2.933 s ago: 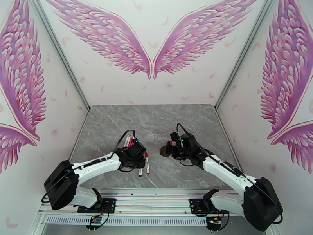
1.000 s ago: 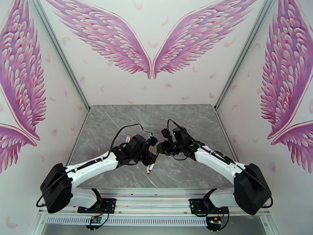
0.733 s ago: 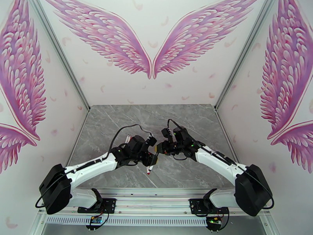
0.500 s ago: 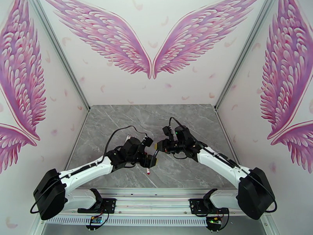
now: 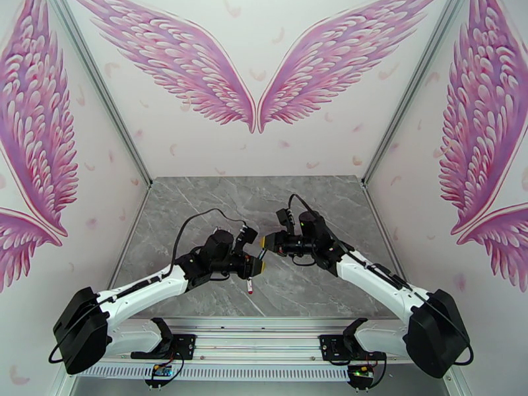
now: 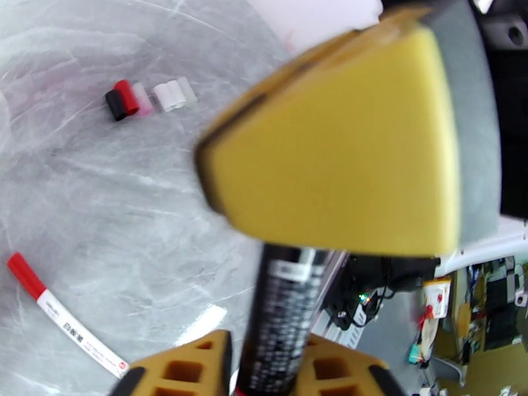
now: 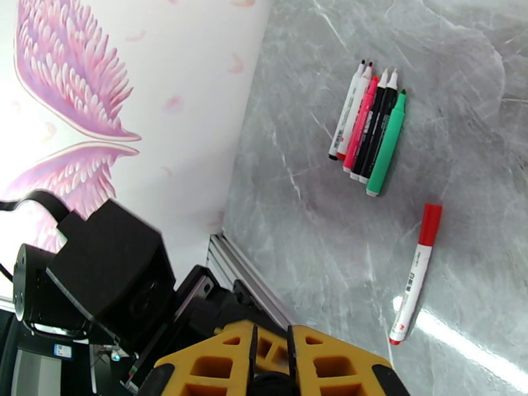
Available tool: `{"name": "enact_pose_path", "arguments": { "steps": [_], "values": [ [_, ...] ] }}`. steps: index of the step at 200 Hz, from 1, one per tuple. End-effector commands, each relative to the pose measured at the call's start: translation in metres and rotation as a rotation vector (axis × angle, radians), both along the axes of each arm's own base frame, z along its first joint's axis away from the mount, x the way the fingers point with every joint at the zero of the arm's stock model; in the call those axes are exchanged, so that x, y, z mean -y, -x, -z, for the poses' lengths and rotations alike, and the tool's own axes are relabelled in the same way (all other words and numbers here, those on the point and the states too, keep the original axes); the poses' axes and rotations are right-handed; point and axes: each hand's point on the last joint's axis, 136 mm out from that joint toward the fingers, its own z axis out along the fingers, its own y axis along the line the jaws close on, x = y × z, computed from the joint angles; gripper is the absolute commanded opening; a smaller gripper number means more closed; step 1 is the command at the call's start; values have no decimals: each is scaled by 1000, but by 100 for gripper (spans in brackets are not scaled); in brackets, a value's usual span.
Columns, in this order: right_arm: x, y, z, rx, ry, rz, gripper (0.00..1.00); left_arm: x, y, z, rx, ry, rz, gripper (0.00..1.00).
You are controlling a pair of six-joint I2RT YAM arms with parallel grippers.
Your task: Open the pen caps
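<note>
- Near the middle of the grey marbled surface point(image 5: 317, 199), your left pincer point(image 5: 256, 265) and right pincer point(image 5: 269, 242) meet almost tip to tip.
- Your left pincer is clenched on a slim black plastic pen barrel point(image 6: 284, 305) printed in white; in the left wrist view the barrel rises from between its two yellow fingers point(image 6: 198, 364).
- The barrel's far end runs behind the broad yellow pad point(image 6: 343, 146) of your right pincer; whether a cap sits on that end you cannot tell.
- Your right pincer is clenched too; in the right wrist view its fingers stand nearly together, with something dark in the narrow gap; too little of it shows to name it.
- Loose pen caps point(image 6: 148, 97), short plastic cylinders, lie in a row on the surface; black, red and pink, then, after a small gap, some pale ones.
- A slim white pen point(image 6: 72, 328) lies flat on the surface, well apart from that row; its red cap point(image 6: 25, 275) is on.
- A cluster of uncapped pens point(image 7: 369, 130), white, pink, black and green, lies side by side with tips bare; the red-capped pen lies near it but not touching.
</note>
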Motion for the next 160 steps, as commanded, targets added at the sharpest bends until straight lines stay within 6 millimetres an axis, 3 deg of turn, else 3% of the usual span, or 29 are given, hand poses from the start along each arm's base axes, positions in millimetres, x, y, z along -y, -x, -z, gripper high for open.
{"name": "enact_pose_path", "arguments": {
  "steps": [1, 30, 88, 122, 160],
  "values": [
    [-1, 3, -10, 39, -27, -8, 13, -9, -5, -1, 7, -14, -32, 8],
    [1, 6, -26, 101, -60, -63, 12, -7, 4, -14, -5, 25, 25, 5],
    [9, 21, -77, 291, -186, -154, 12, 6, 23, -32, -57, 150, 144, 5],
    [10, 29, -97, 347, -237, -184, 12, 5, 22, -26, -56, 123, 142, 5],
    [23, 5, -75, 258, -66, -27, 8, -4, 8, -12, 10, -29, 56, 2]
  ]
}}
